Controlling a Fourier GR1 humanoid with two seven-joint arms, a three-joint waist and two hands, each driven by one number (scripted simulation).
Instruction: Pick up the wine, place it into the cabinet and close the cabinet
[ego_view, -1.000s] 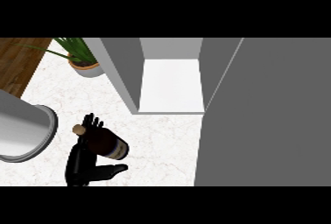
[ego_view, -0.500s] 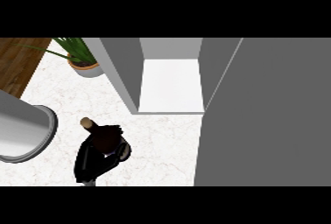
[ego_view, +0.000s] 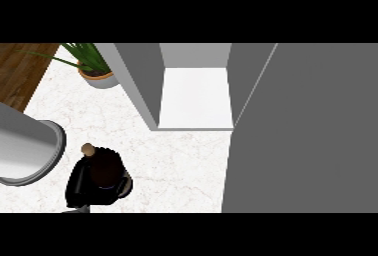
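The wine bottle (ego_view: 103, 170) is being held above the white marbled counter (ego_view: 177, 155) near its front edge, toward the left side. Its tan cork top is showing at the upper left of the dark body, so the bottle is appearing tilted up and to the left in the head view.

1 black hand (ego_view: 88, 187) is coming in from the lower edge at the left and is curling round the bottle, covering most of its lower body. Which arm it belongs to cannot be told from this view.

The cabinet (ego_view: 196, 95) is sitting at the back of the counter with its interior open and its white floor showing. Its grey door (ego_view: 303, 135) is swinging out across the right side of the view.

A grey cylindrical container (ego_view: 26, 150) is standing at the left edge, just beside the bottle. A potted plant (ego_view: 96, 75) is standing in the back left corner.
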